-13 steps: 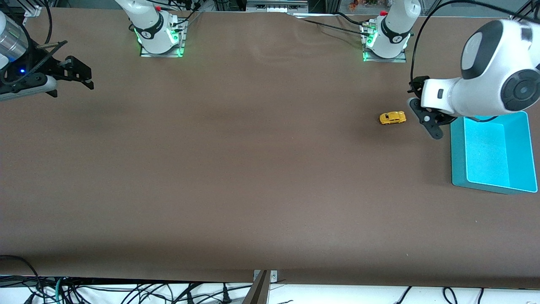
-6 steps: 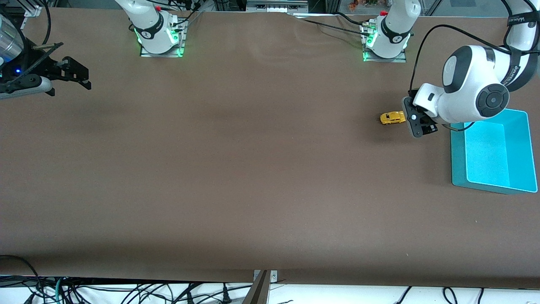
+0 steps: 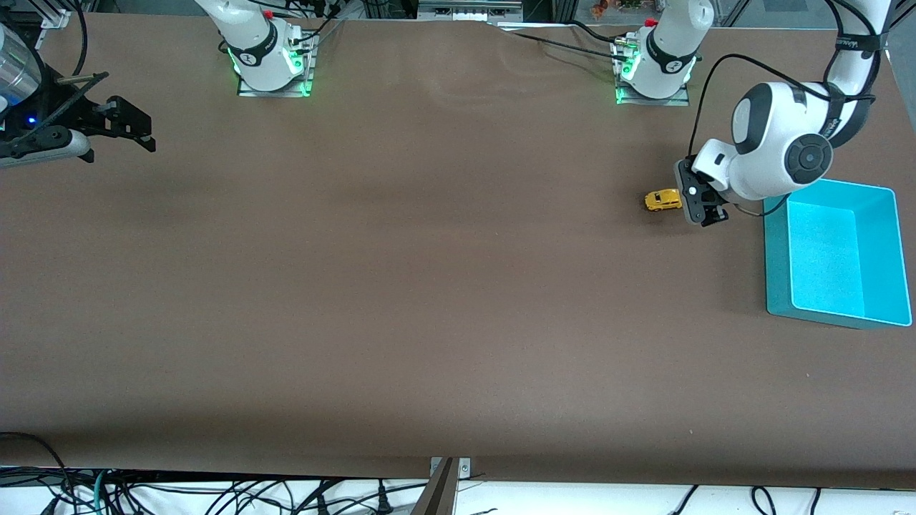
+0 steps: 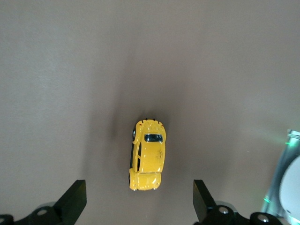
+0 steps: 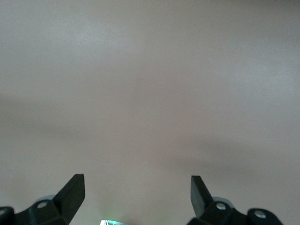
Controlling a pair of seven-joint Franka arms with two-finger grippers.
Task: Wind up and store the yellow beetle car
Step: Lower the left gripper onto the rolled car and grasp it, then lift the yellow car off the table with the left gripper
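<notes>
Fingers first: the left gripper (image 4: 136,201) has its fingers (image 4: 72,197) spread wide with nothing between them yet, and in the left wrist view the yellow beetle car (image 4: 147,153) sits on its wheels just ahead of the two tips, lined up lengthwise with the gap. So we're basically framed for a grab across the car's sides. What's changed over the last second is that the left arm has swung in from over the turquoise bin (image 3: 776,265) and dropped lower, so in the front view the left gripper (image 3: 701,204) now sits right beside the car (image 3: 663,199), on the side toward the bin, where a second ago it was clearly apart from it. The car itself hasn't budged; it's on the brown table (image 3: 401,286) toward the left arm's end, near the bin but outside it. We read that as the approach nearly wrapping up: no contact that we can see, nothing wound, nothing stored. Next bit probably needs the gripper to come down further so the tips straddle the body before closing, and since it rolls, a nudge could send it off. The right gripper (image 3: 118,129) waits out at the right arm's end of the table, fingers (image 5: 70,192) open too, over bare table.
</notes>
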